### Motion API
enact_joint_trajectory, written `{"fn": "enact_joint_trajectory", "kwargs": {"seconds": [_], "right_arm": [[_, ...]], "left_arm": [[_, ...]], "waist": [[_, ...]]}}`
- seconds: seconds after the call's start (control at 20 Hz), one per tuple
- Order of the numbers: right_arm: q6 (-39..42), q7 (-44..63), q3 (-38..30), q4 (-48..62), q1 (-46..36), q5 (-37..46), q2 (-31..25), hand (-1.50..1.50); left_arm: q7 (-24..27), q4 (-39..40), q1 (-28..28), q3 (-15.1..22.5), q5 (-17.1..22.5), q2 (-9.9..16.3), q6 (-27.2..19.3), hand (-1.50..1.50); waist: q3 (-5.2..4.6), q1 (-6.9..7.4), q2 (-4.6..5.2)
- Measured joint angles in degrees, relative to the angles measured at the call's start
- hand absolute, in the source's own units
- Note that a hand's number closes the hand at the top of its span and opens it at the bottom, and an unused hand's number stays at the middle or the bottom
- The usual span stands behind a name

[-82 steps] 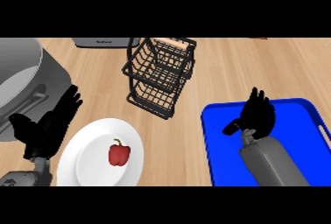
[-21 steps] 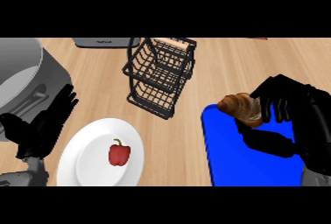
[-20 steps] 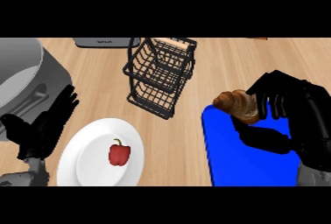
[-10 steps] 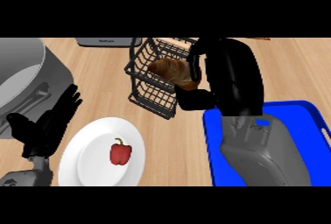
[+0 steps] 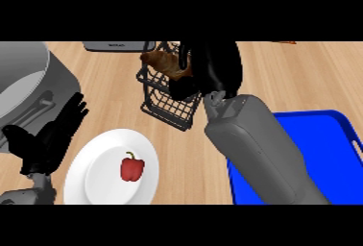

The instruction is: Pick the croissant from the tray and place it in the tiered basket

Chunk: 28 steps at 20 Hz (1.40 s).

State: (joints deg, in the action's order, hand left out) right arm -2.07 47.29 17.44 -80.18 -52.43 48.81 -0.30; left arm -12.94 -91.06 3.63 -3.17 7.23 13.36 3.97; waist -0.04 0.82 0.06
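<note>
Right hand (image 5: 212, 67) clutching croissant (image 5: 164, 61), over tiered basket (image 5: 169, 98)

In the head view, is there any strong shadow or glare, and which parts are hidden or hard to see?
Head view: light is even, with no glare on the white plate or the blue tray, and shadows are hardly visible. The right hand and its forearm cover part of the wire basket and much of the tray; the croissant shows only partly. The left hand rests open at the left.

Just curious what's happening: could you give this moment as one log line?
right hand: holding croissant over tiered basket | left hand: open, resting beside plate | tray: no croissant visible
</note>
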Motion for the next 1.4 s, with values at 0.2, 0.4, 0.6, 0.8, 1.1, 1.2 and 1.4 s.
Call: {"fn": "enact_joint_trajectory", "kwargs": {"seconds": [0.2, 0.4, 0.6, 0.8, 1.1, 1.2, 1.4], "right_arm": [[-3.5, -1.2, 0.3, 6.0, -1.8, -1.3, 0.2, 1.50], [-8.2, -2.3, 2.4, 12.8, -4.2, -1.5, 0.3, 1.50], [-12.9, -4.1, 2.9, 19.3, -6.4, -1.5, 0.2, 1.50], [-18.5, -6.0, 3.8, 25.2, -8.7, -1.1, -0.2, 1.50], [-29.7, -10.7, 3.1, 30.5, -10.5, -3.6, -0.3, -1.50], [-30.9, -12.0, 2.5, 33.7, -12.7, -4.8, -0.3, -1.50], [-33.5, -14.2, 3.0, 37.5, -14.8, -7.0, -0.3, -1.50]], "left_arm": [[-0.2, 0.8, 0.6, -1.0, 0.3, 0.2, 0.7, 0.00], [0.5, 1.8, 1.1, -1.1, -0.3, -0.3, 0.8, 0.00], [1.1, 2.0, 0.4, -1.2, -0.7, -0.8, 1.1, 0.00], [0.0, 1.8, 1.4, -1.5, -0.6, -0.9, 1.2, 0.00], [0.7, 1.5, 1.2, -0.5, -1.8, -1.8, 0.8, 0.00], [-0.1, 0.8, 1.2, -0.3, -2.0, -1.9, 0.7, 0.00], [-0.8, 0.2, 1.8, -0.9, -1.6, -1.4, 1.3, 0.00]], "waist": [[0.01, -0.05, 0.02], [0.01, 0.06, 0.06], [0.02, 0.18, 0.02], [-0.01, 0.23, -0.55], [-0.01, 0.68, -0.75], [0.01, 0.87, -0.76], [0.01, 0.98, -0.92]]}}
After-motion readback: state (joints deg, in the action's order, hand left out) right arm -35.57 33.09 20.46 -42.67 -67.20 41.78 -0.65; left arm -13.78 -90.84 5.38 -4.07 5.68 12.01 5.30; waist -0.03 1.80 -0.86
